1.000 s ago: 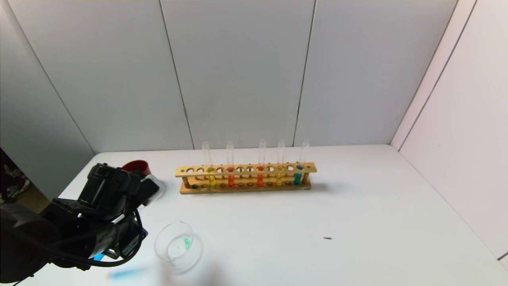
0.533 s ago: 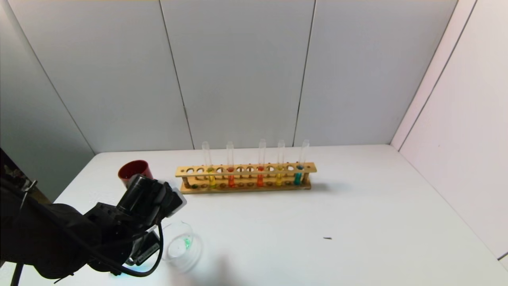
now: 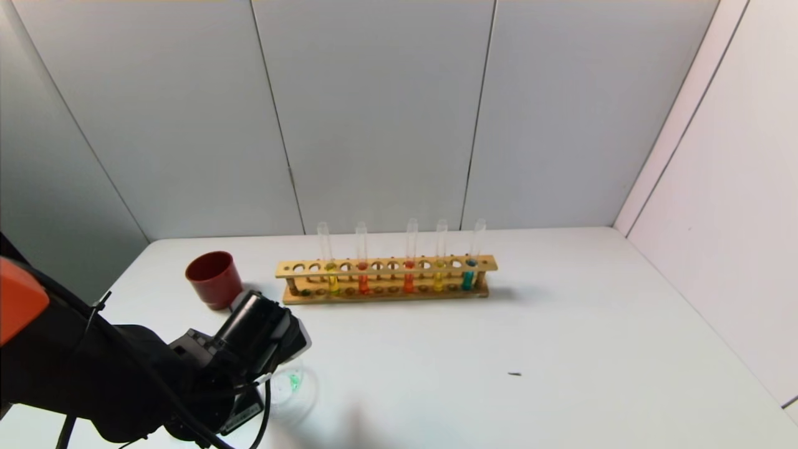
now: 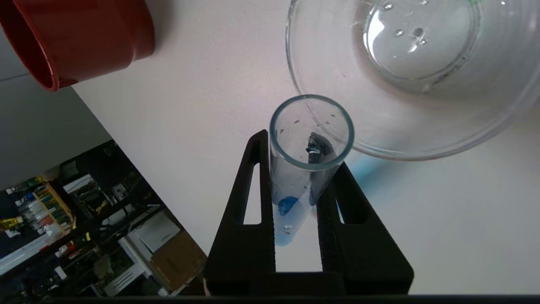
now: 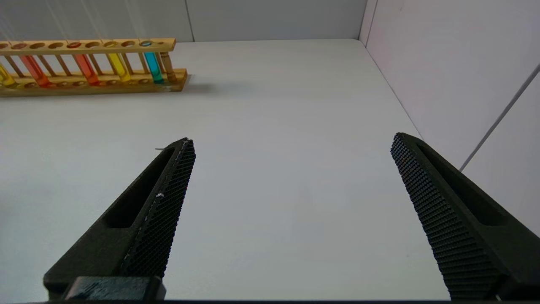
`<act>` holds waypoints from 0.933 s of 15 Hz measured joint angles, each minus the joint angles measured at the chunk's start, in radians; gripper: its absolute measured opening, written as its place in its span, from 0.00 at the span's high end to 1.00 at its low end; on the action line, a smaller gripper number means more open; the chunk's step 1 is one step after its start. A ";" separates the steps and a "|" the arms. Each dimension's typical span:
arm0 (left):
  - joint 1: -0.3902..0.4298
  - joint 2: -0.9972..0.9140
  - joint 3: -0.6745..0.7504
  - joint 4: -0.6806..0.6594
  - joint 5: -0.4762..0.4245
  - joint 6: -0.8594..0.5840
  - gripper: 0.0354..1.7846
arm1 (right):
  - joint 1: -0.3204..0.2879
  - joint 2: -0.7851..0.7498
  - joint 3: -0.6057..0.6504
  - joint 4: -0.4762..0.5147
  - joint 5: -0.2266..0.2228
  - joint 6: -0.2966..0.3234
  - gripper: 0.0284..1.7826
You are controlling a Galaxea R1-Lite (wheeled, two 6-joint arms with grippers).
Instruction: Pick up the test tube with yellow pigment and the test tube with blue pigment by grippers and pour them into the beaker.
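Observation:
My left gripper [image 4: 299, 156] is shut on the test tube with blue pigment [image 4: 295, 190]. A little blue liquid sits near the tube's round bottom, between the fingers. Its open mouth lies just at the rim of the clear beaker [image 4: 320, 63]. In the head view the left gripper [image 3: 249, 355] hangs at the front left and covers part of the beaker [image 3: 300, 390]. Two tubes with yellow pigment [image 3: 331, 280] [image 3: 438, 279] stand in the wooden rack [image 3: 386, 267]. My right gripper [image 5: 291, 141] is open over bare table.
A dark red cup [image 3: 214, 279] stands left of the rack and behind the beaker. The rack also holds two orange-red tubes [image 3: 363, 280] and a teal-blue one [image 3: 467, 277]. A small dark speck [image 3: 514, 374] lies on the table. Walls close the back and right.
My left arm has swung rightward and forward with the blue tube, from beside the beaker to over its near left side. The red cup is now uncovered.

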 joint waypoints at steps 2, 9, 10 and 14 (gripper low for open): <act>-0.022 0.000 -0.007 0.051 0.029 0.007 0.83 | 0.000 0.000 0.000 0.000 0.000 0.000 0.05; -0.032 -0.001 -0.095 0.228 0.051 0.021 0.83 | 0.000 0.000 0.000 0.000 0.000 0.000 0.05; -0.033 0.002 -0.107 0.253 0.051 0.021 0.83 | 0.000 0.000 0.000 0.000 0.000 0.000 0.05; -0.032 0.028 -0.124 0.282 0.051 0.023 0.83 | 0.000 0.000 0.000 0.000 0.000 0.000 0.05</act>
